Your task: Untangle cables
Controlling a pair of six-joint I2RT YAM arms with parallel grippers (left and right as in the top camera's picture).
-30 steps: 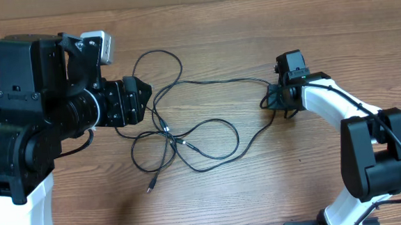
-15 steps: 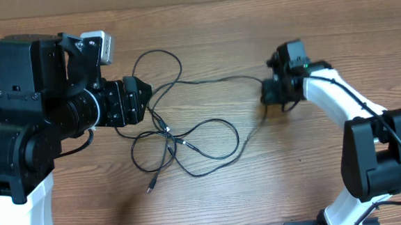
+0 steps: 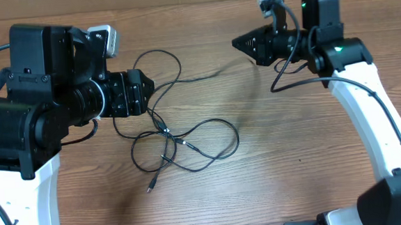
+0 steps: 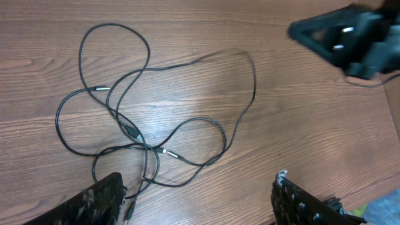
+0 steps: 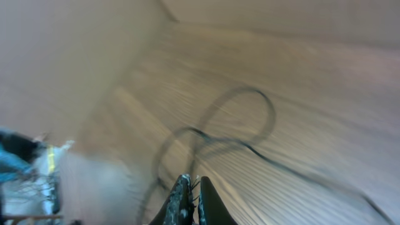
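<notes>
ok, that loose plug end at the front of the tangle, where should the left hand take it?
I'd grip the cord just behind the plug, coming straight down with the open left hand, closing across the strand. That end lies flat on the table, pointing away from the tangle, with no other loop over it.

We see a brown wood-grain table (image 3: pixel 295 183) carrying the cables (image 3: pixel 167 132), thin black cords lying in loose, overlapping loops left of its middle. One rounded loop (image 3: pixel 156 52) sits toward the far edge, and wider loops cross each other closer in. A small plug end (image 3: pixel 149 189) lies free toward the near edge. One strand running right is blurred, and we cannot tell whether it touches the wood.
</notes>
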